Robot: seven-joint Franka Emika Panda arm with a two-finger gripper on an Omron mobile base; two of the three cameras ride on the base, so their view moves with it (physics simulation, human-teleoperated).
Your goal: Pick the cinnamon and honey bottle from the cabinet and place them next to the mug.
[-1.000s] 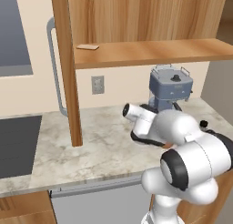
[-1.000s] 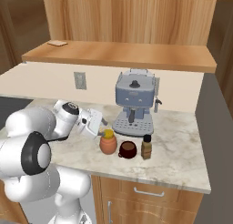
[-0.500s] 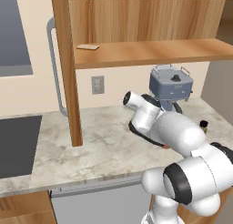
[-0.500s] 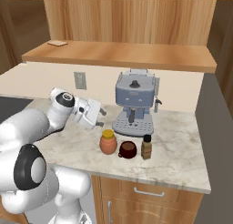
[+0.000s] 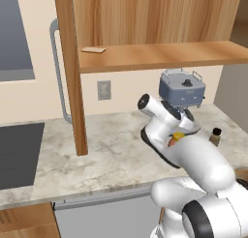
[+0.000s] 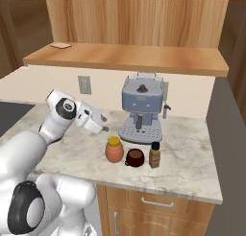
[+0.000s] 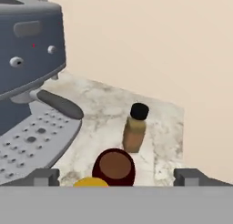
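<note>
Rendered kitchen, marble worktop (image 6: 187, 153) w/ a blue-grey coffee machine (image 6: 141, 112) at the back. In front of the machine, three items stand in a row, upright: honey bottle (image 6: 114, 149) on the left, mug (image 6: 135, 157) in the middle, cinnamon (image 6: 154, 154) on the right. Both sit just beside the mug, so the task looks about done. The cabinet (image 5: 155, 53) shelf above holds just a small flat tan item.

White arm's gripper (image 6: 102, 126) hovers above and left of the honey bottle, holding nothing; jaws spread wide, tips at opposite edges in hand view. Key relation: the row lies ahead of and below the jaws. In hand view the mug (image 7: 113, 166) is centred between the tips, honey lid just peeking at the bottom, cinnamon (image 7: 135, 128) beyond, long axis vertical.
</note>
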